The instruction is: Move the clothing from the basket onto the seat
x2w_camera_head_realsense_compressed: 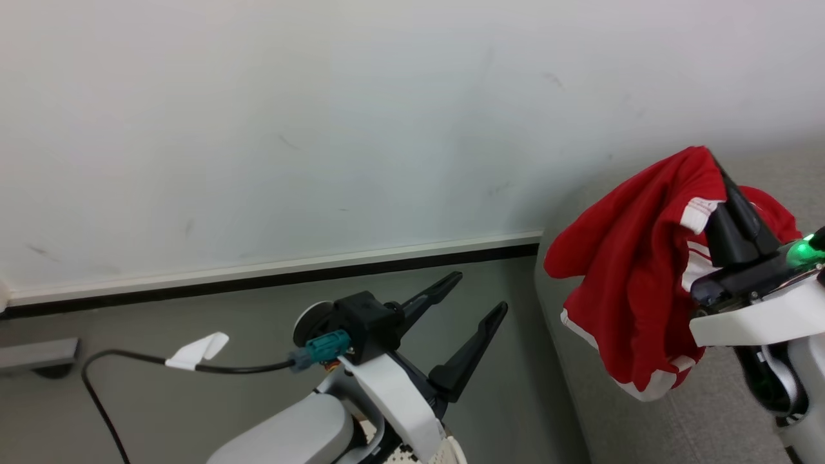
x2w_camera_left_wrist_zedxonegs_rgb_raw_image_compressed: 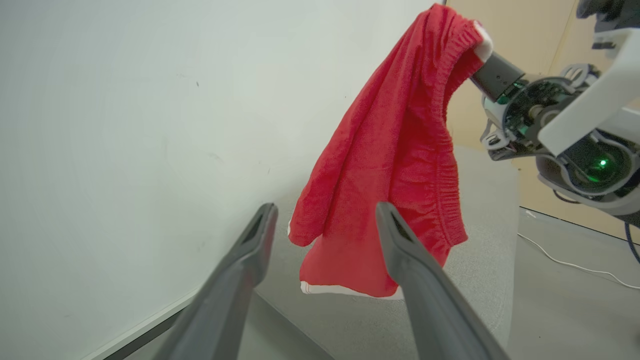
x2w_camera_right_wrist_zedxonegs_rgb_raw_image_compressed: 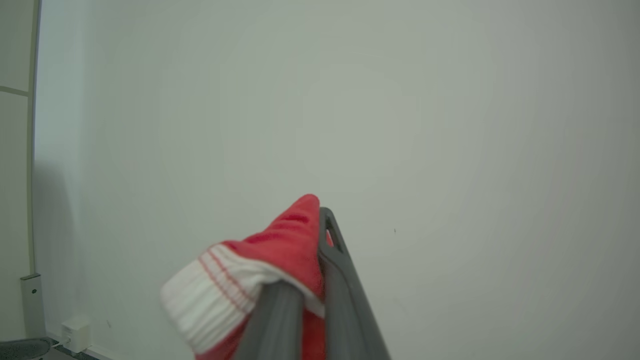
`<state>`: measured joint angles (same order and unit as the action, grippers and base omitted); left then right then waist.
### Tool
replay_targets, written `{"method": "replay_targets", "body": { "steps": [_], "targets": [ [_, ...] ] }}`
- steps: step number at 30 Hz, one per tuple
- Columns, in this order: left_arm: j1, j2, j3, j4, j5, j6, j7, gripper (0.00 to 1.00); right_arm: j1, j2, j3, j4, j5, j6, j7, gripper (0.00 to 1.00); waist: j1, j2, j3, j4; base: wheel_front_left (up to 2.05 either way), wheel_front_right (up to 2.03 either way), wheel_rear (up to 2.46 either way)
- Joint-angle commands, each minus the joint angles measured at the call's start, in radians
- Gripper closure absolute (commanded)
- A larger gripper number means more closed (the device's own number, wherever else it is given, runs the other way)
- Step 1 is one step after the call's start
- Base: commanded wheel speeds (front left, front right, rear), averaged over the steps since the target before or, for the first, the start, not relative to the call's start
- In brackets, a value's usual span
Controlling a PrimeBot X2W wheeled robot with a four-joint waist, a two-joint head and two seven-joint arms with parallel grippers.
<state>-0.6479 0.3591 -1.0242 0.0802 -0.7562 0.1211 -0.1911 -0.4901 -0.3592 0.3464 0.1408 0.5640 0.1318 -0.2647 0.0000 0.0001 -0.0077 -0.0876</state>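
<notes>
**Red garment held up beside the grey sofa**

Red fabric with white ribbed trim and thin stripes, the soft sports clothing hangs at the right of the head view. It is pinched near its top by the right gripper, whose two long dark fingers are pressed together on a fold of the cloth. In the right wrist view, the white cuff bunches over one finger at lower centre, against the plain pale wall. The garment's lower hem dangles in front of the large light-grey upholstered seat at the lower right; whether hem and seat touch cannot be told. The left gripper, at lower centre of the head view, is spread wide with nothing between its fingers. In its own wrist view, those fingers frame the hanging garment without touching it. A black cable bearing a white tag enters from the lower left.
</notes>
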Motion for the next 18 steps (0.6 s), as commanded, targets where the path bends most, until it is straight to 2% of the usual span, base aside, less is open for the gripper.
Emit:
{"method": "replay_targets", "body": {
  "steps": [1,8,18],
  "targets": [
    [0.002,0.001,0.001,0.003,0.014,0.001,-0.007,0.00,-0.016,-0.013,-0.007,-0.009,-0.001,-0.002,0.001,1.00,0.0000,-0.0001,0.018,-0.044,0.00,0.00,0.00],
    [0.001,0.000,0.004,0.020,0.042,-0.011,-0.044,0.00,-0.035,-0.064,-0.072,-0.062,-0.014,-0.002,0.001,1.00,0.0000,-0.0001,0.046,-0.146,0.00,0.00,0.00],
    [-0.011,-0.003,-0.005,0.048,0.075,-0.026,-0.058,0.00,0.007,-0.081,-0.135,-0.133,-0.038,-0.002,0.001,1.00,0.0000,-0.0001,0.075,-0.255,0.00,0.00,0.00]
  ]
}}
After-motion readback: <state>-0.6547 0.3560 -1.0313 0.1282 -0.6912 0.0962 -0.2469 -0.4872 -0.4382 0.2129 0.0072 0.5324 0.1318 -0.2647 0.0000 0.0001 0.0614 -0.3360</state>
